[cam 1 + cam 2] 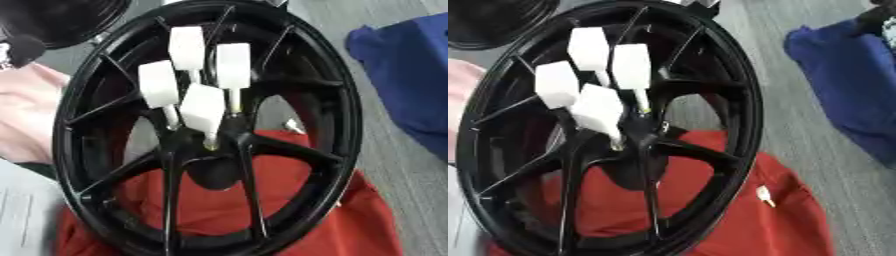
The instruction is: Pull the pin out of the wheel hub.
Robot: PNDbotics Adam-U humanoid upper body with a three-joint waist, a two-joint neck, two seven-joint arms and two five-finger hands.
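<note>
Pins first: four white block-headed plastic pins [202, 106] sit clustered at the centre of the big black spoked wheel hub [337, 120], which lies flat on a red cloth [332, 220] and fills most of the frame. Their long axes run from the white heads, upper middle of the frame, down along thin stems into the hub's centre, so I'd guess pulling one means drawing it up and out along that line, toward the camera. A small loose white pin [764, 195] lies on the cloth at lower right in the right eye view. Blue fabric [850, 80] sits at the right edge. Only part of a robot hand shows at the edge of each view, so I can't say if they're open or closed, or which is nearer.
</note>
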